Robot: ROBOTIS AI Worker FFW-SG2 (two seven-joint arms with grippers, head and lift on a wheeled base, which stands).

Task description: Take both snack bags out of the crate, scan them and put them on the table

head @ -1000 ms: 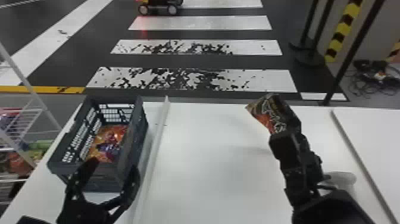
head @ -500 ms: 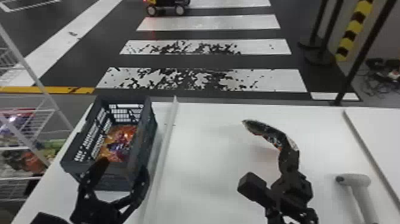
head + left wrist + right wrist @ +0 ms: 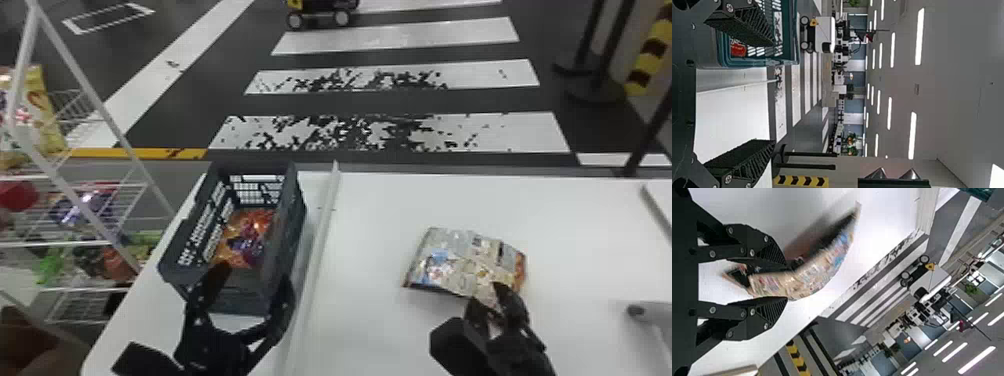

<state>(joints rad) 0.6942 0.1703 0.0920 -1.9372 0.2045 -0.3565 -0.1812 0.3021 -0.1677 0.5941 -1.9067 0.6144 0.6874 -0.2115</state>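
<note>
Snack bag (image 3: pixel 450 257), pale-printed side showing, between the opening fingers of the right gripper (image 3: pixel 486 296) over the white table (image 3: pixel 375 210), to the right of the crate (image 3: pixel 289 225). The dark crate, with slotted walls, stands at the table's left and contains the orange-and-purple bag (image 3: pixel 248 232); the left gripper (image 3: pixel 255 276), empty with its fingers parted, is at the crate's near end. Beside the table, a white wire rack (image 3: pixel 19 75) holds assorted packets (image 3: pixel 85 205).

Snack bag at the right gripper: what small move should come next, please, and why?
I would guess: leave the snack bag on the table and draw the right gripper away. The right gripper is opening, letting go of the bag.
</note>
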